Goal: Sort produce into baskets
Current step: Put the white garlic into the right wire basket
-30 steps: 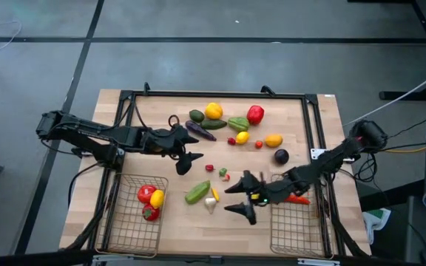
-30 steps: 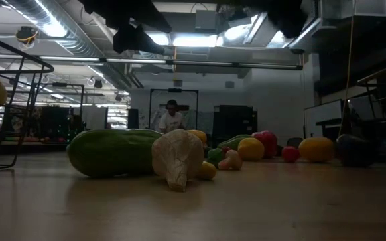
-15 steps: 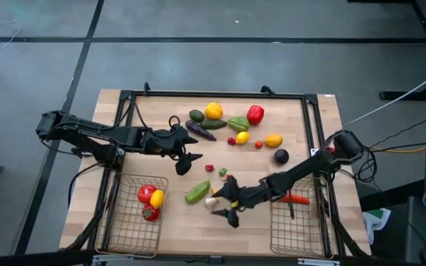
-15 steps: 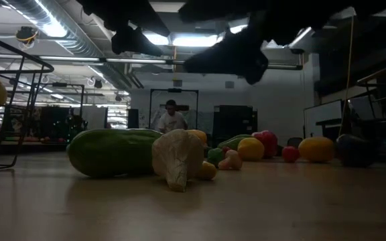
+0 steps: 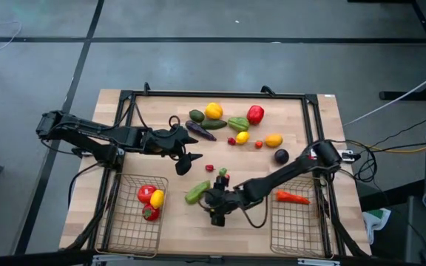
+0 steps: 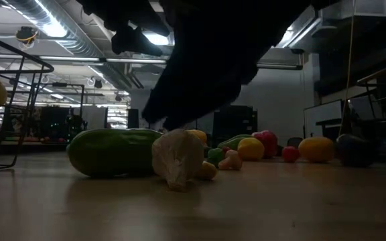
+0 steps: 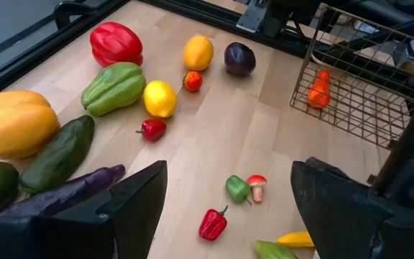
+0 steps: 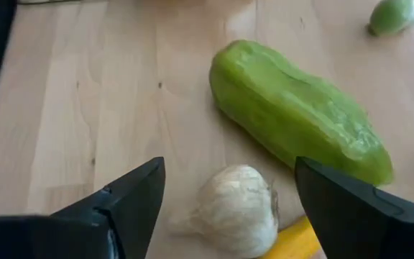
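Behind the table lies a dim hall with pipes and strip lights along the ceiling; under everything, a pale wooden table [image 5: 176, 229] with straight grain, framed by dark rails. Item: my right gripper [image 5: 214, 205], fingers spread apart and holding nothing, low over the near middle of the table, directly above a white garlic bulb [image 8: 239, 208], papery-looking, lumpy, pointed at one end. Item: long green cucumber [image 8: 297, 111], smooth and slightly ridged, lying just beside the garlic on its far-left side; a yellow piece [image 8: 293, 241] touches the garlic. Item: my left gripper [image 5: 186, 157], fingers likewise parted and empty, hanging over the left middle of the table. Item: loose produce along the far side — glossy red bell pepper [image 7: 116, 43], blocky yellow pepper [image 7: 13, 122], wrinkled green pepper [image 7: 113, 87], round lemon [image 7: 159, 98], dark purple plum [image 7: 239, 58], slender purple eggplant [image 7: 63, 191], small red chili [image 7: 213, 224], tiny red-capped mushroom [image 7: 256, 186]. Item: left basket [image 5: 117, 236], thin dark wire grid, at the near left, containing red and yellow pieces [image 5: 151, 198]. Item: right basket [image 5: 296, 229], matching mesh, at the near right, containing one orange carrot [image 5: 292, 197].
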Controlling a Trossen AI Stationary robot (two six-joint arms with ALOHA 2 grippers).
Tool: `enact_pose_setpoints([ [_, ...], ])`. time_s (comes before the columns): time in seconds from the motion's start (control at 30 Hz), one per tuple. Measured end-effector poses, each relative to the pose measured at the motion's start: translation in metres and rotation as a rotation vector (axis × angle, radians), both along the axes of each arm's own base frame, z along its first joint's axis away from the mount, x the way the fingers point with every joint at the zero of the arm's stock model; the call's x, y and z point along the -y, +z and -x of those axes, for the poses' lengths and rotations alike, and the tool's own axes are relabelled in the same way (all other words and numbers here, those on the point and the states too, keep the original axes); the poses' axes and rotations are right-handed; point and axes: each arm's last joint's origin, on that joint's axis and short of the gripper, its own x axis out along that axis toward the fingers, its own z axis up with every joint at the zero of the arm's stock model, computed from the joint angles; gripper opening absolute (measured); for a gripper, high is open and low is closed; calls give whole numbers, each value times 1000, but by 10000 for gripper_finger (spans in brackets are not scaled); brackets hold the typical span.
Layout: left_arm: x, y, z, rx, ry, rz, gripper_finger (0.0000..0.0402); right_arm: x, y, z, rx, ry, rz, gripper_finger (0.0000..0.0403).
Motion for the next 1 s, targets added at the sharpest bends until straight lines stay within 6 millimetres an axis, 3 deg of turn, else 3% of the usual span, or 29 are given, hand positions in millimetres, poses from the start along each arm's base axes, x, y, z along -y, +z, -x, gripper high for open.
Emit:
enact_pose_setpoints([
  [0.87,0,-3,0,-34,-11,-19,292,1,-28,4,-114,-49,30,307],
  [1.0,0,-4,1,-47,-9,-19,292,1,-28,4,-118,-50,33,292],
])
